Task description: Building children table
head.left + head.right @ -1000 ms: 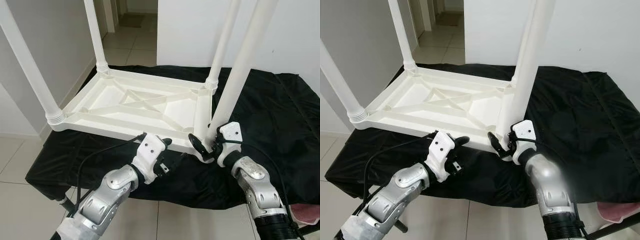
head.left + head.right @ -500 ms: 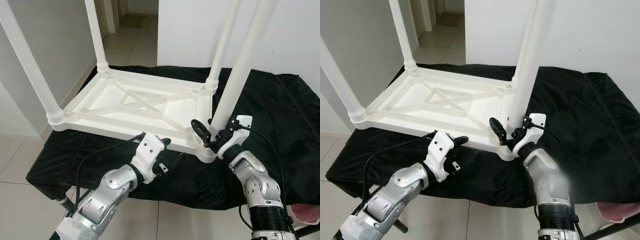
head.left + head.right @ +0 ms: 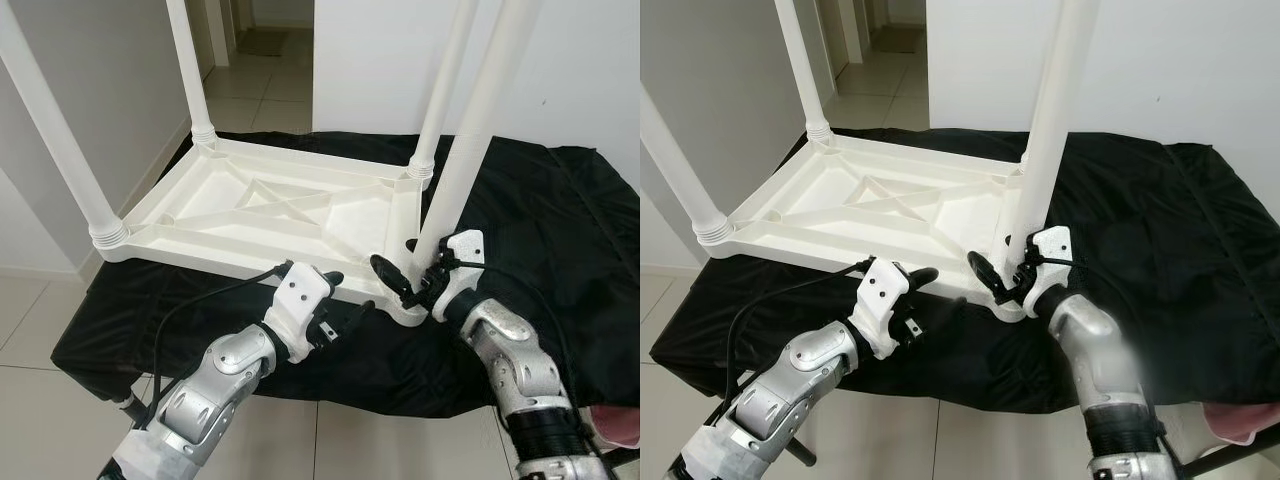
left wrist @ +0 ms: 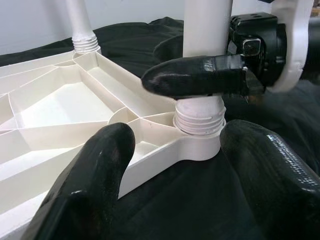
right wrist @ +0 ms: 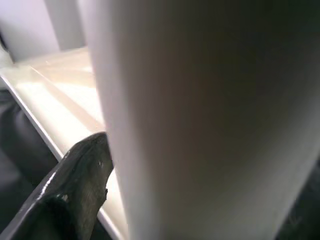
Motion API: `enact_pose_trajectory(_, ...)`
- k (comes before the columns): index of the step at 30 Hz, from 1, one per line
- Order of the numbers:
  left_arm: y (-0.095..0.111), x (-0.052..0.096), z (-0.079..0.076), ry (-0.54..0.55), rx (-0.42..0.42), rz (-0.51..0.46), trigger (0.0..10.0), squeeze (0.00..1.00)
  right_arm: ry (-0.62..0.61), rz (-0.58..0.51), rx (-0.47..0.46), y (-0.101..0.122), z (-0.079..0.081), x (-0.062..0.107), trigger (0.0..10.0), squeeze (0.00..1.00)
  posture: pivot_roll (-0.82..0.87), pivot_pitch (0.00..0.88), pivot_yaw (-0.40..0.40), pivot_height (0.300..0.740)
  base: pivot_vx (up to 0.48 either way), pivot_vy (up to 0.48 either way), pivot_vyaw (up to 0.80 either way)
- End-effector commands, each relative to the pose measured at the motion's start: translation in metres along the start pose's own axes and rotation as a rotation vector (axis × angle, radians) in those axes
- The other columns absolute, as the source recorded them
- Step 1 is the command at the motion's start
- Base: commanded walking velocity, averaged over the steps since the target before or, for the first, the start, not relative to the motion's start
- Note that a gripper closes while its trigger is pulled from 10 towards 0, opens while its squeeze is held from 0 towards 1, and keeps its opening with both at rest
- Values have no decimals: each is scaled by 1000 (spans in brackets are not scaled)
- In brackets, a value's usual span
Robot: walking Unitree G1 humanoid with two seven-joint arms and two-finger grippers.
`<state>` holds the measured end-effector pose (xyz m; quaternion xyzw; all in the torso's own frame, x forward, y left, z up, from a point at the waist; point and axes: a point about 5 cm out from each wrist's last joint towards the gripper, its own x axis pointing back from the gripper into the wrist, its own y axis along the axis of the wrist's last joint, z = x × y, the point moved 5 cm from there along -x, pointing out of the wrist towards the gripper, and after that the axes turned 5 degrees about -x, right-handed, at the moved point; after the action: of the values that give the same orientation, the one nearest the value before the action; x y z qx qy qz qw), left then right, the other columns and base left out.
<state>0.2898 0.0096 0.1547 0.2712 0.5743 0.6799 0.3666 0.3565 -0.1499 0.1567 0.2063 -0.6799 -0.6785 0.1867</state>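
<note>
You have one white tabletop lying upside down on the desk, which is draped in one black cloth. Four white legs stand up from the tabletop's corners: the far-left leg, the near-left leg, the far-right leg, and the near-right leg. Your right tool is open around the near-right leg just above its threaded base. Your left tool hovers with its two fingers spread, holding nothing, just beside the tabletop's near edge, pointing at the near-right corner socket.
</note>
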Motion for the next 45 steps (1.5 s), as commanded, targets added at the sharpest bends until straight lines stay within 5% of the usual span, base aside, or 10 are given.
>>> enact_pose_trajectory(1, -1, 2, -9, -100, 7, 2, 10000, 0, 46, 22, 47, -3, 5, -4, 9922, 0, -58, 0, 35, 740, 0, 0, 0)
enact_pose_trajectory(5, 0, 2, -12, -103, 13, 0, 10000, 0, 74, 45, 79, -7, 4, -7, 8745, 0, -54, 0, 35, 740, 0, 0, 0)
enact_pose_trajectory(6, 0, 2, -12, -105, 14, 0, 10000, 0, 82, 55, 91, -9, 4, -8, 5020, 0, -54, 0, 35, 740, 0, 0, 0)
enact_pose_trajectory(8, -1, 2, -12, -106, 15, 1, 10000, 0, 86, 62, 101, -11, 4, -9, 4588, 0, -54, 0, 35, 740, 0, 0, 0)
enact_pose_trajectory(9, 0, 2, -13, -107, 14, 1, 10000, 0, 94, 66, 105, -12, 4, -10, 0, 0, -49, 0, 34, 740, 0, 0, 0)
enact_pose_trajectory(20, -1, 3, -13, -98, 20, 3, 10000, 0, 111, 100, 83, -26, 2, -6, 0, 0, -47, 6, 25, 740, 0, 0, 0)
enact_pose_trajectory(21, -1, 3, -14, -98, 20, 4, 10000, 0, 105, 102, 79, -27, 2, -5, 4392, 0, -49, 7, 22, 740, 0, 0, 0)
enact_pose_trajectory(22, -1, 3, -14, -98, 20, 4, 10000, 0, 105, 102, 79, -27, 2, -5, 4392, 0, -49, 7, 22, 740, 0, 0, 0)
enact_pose_trajectory(23, -1, 3, -14, -97, 21, 3, 10000, 0, 80, 96, 61, -26, 1, -5, 10000, 0, -50, 8, 20, 740, 0, 0, 0)
enact_pose_trajectory(45, -2, 2, -19, -104, 27, 2, 10000, 0, -566, 33, -153, -35, 12, -1, 10000, 0, -49, 2, -3, 740, 0, 0, 0)
